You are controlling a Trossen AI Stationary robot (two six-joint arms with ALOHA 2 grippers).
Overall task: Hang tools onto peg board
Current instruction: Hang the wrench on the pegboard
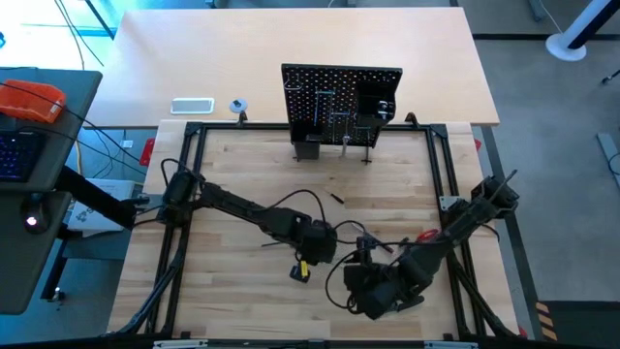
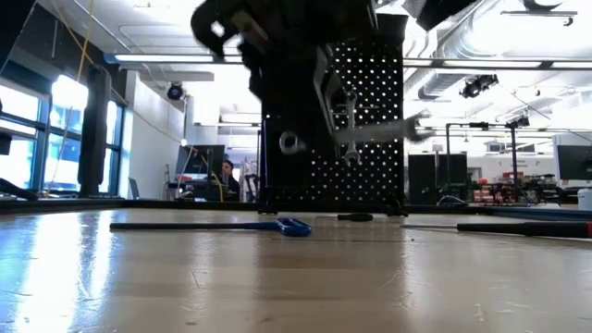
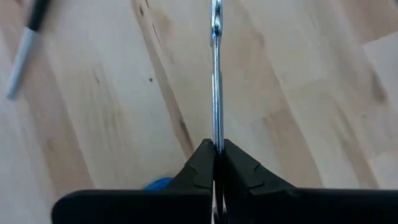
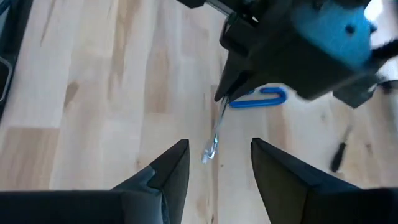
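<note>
My left gripper [image 3: 216,163] is shut tight on a thin, flat silver metal wrench [image 3: 216,74]. It holds the wrench up above the pale wooden worktop [image 1: 242,174], near the middle of the front edge. The wrench sticks straight out from between the two dark fingers [image 3: 200,169], so I have it by one end, edge on.

My right gripper [image 4: 217,163] is just beside the left one, with its fingers spread apart and nothing between them. The free end of the wrench hangs down right in front of that gap.

I think the wrench is stiff and hard, and not very heavy. It looks smooth and shiny, so it could slip or swing if I hold only the tip. A hold on the flat middle of the shaft should feel safer, and it leaves the ring end free for a hook.

The upright black peg board full of small holes [image 1: 334,97] stands at the middle of the back edge, well apart from both grippers. Some tools already hang on it.

A blue-handled bent key [image 4: 258,98] lies flat on the worktop under the left gripper. A thin black-handled screwdriver [image 4: 339,155] lies near it.
</note>
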